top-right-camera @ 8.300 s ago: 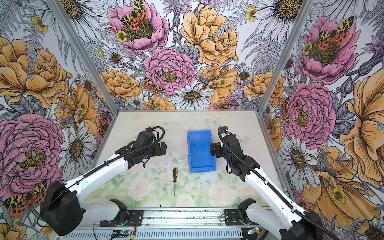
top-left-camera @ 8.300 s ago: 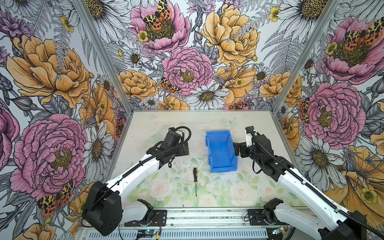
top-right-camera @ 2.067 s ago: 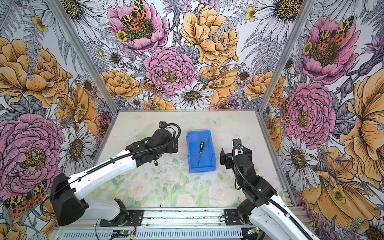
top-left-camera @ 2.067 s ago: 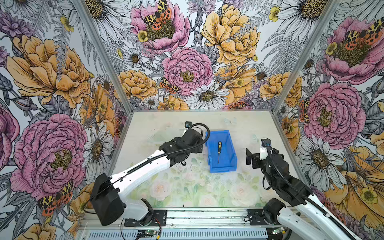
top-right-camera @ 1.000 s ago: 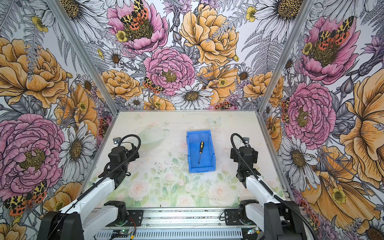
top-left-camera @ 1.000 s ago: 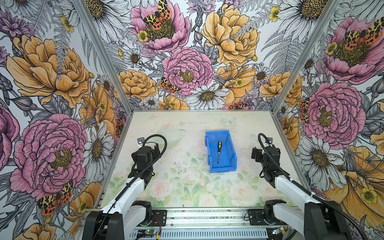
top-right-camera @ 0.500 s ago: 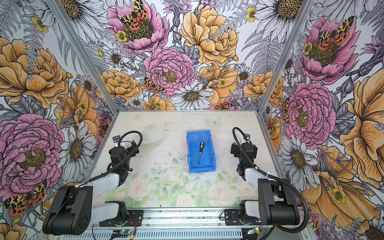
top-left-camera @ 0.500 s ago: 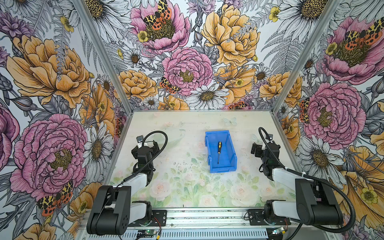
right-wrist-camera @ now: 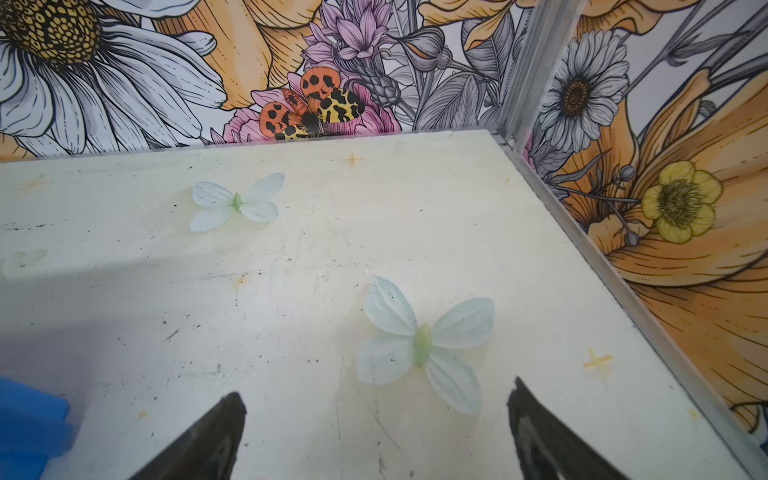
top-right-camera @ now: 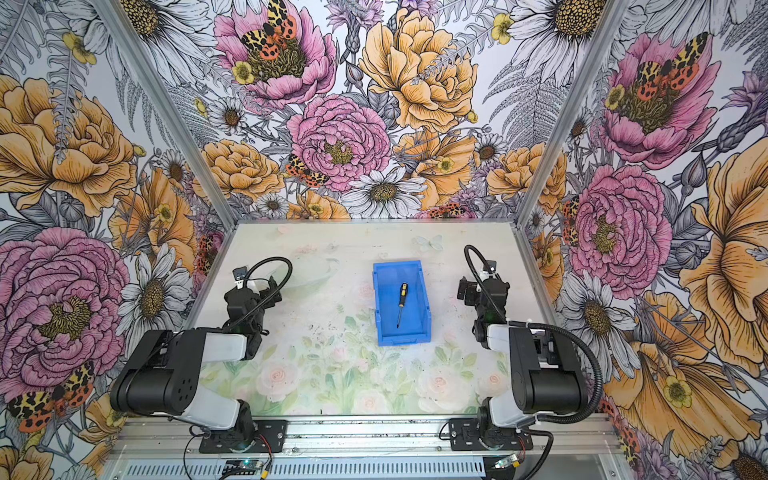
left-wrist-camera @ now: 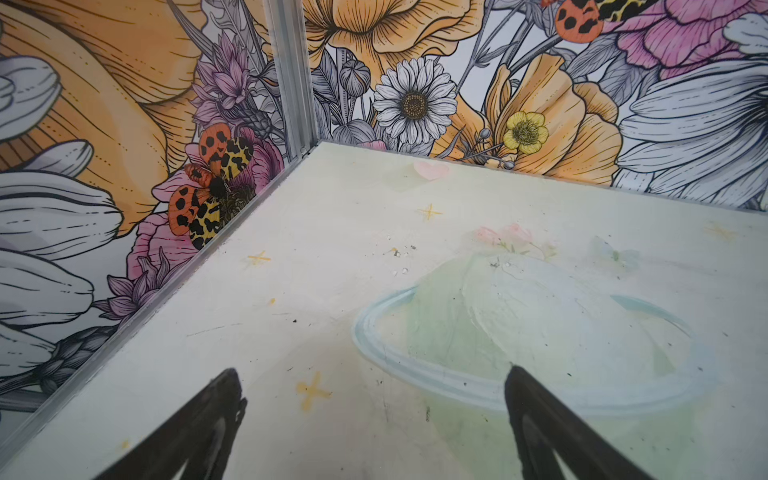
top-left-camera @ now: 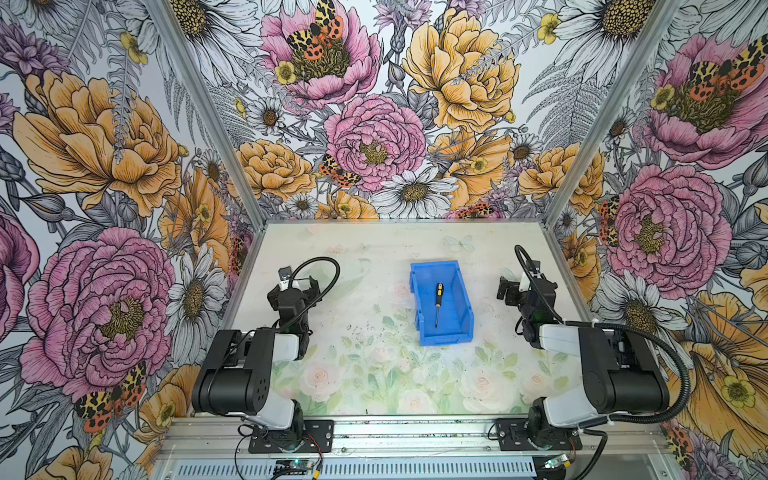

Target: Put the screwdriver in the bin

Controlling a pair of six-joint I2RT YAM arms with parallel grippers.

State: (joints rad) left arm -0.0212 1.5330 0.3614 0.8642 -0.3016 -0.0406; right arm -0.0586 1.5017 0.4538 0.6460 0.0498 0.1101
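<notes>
Both arms have folded back to the lower corners of both top views, well apart from the bin [top-left-camera: 434, 266] [top-right-camera: 397, 264] at frame centre. The screwdriver [top-left-camera: 437, 304] [top-right-camera: 401, 304] lies inside it, handle toward the upper end, tip toward the lower lip. Wrist views show the left gripper [left-wrist-camera: 372, 374] and right gripper [right-wrist-camera: 376, 392] with fingers spread wide, empty, over the table [left-wrist-camera: 332, 249].
</notes>
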